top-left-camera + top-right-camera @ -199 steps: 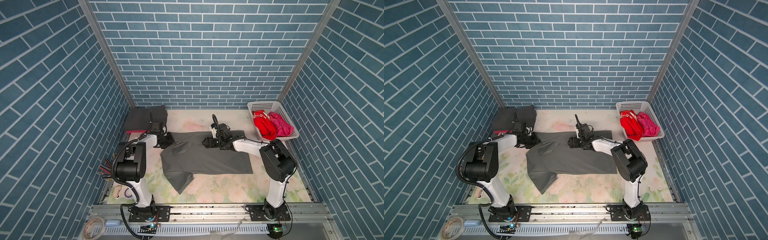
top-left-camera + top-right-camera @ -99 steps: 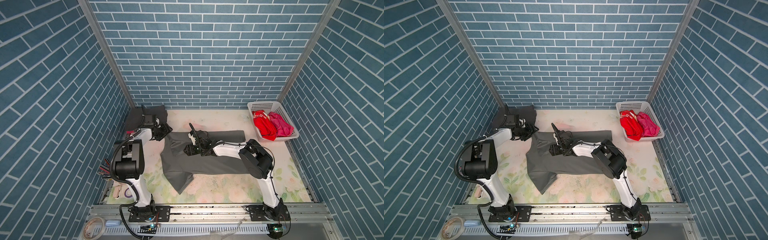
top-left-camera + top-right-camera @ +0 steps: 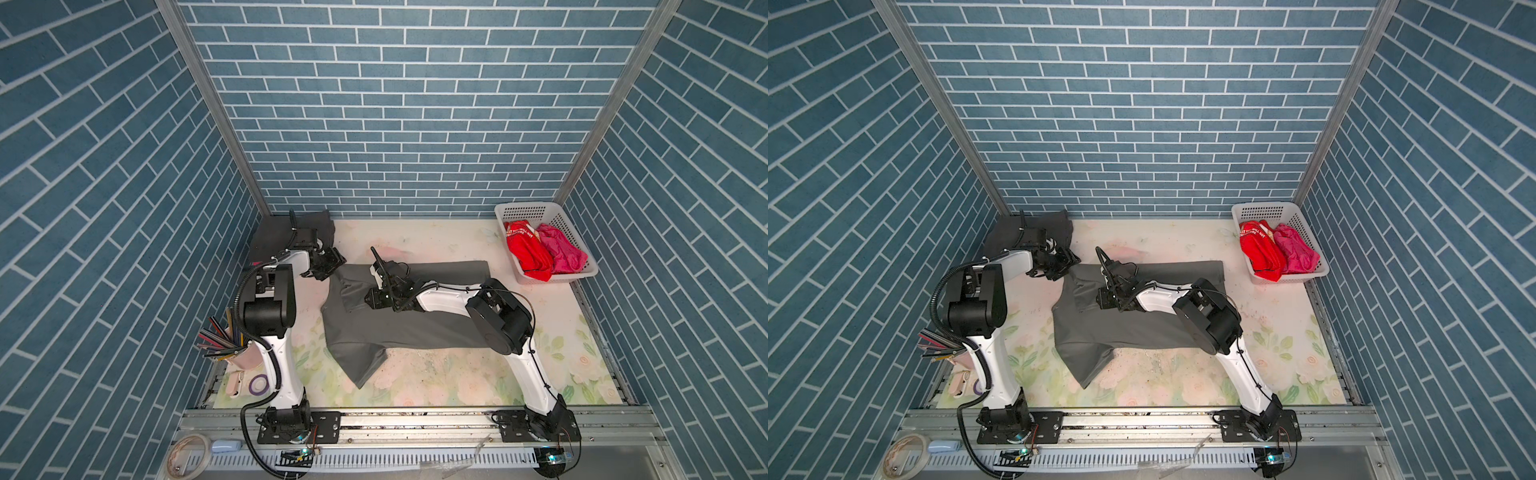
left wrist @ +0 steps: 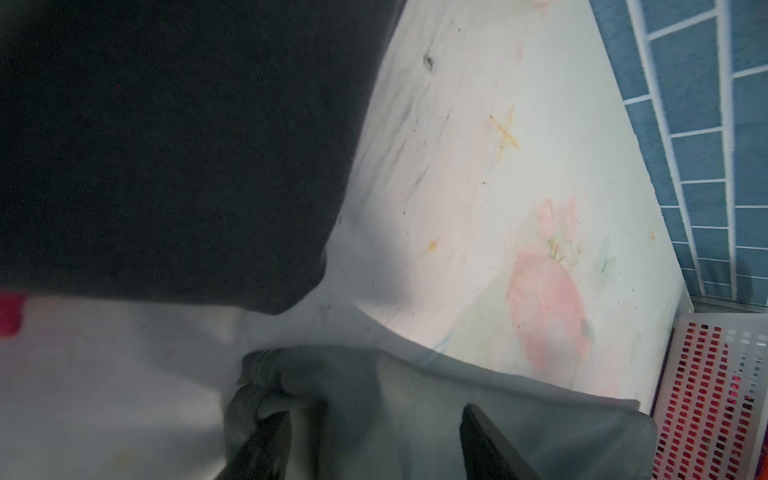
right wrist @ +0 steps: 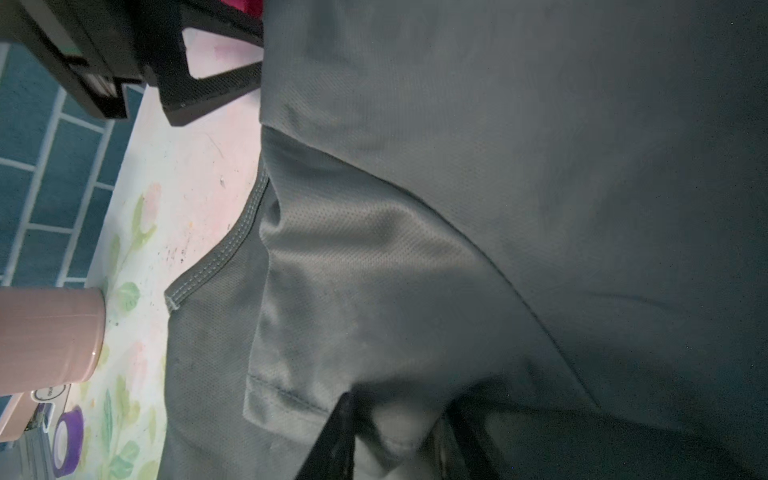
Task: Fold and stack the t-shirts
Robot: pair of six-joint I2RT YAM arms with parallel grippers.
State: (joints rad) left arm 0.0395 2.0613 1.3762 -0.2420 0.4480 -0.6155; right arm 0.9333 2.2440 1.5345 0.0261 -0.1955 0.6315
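Mid-grey t-shirt [image 3: 374,328]: I see it spread across the middle of the floral worktop [image 3: 436,245], with one sleeve pointing to the front.
Left tool [image 3: 329,267]: its jaws stand wide apart at the shirt's rear-left corner, by the collar.
Right tool [image 5: 401,436]: it reaches across the middle, and its jaws are closing on a fold of the grey cloth.
Charcoal t-shirt [image 3: 270,237]: it lies in the rear-left corner, behind my left arm.
Red t-shirt [image 3: 525,253] and pink t-shirt [image 3: 561,253]: they lie side by side in the white basket [image 3: 528,206] at the rear right.
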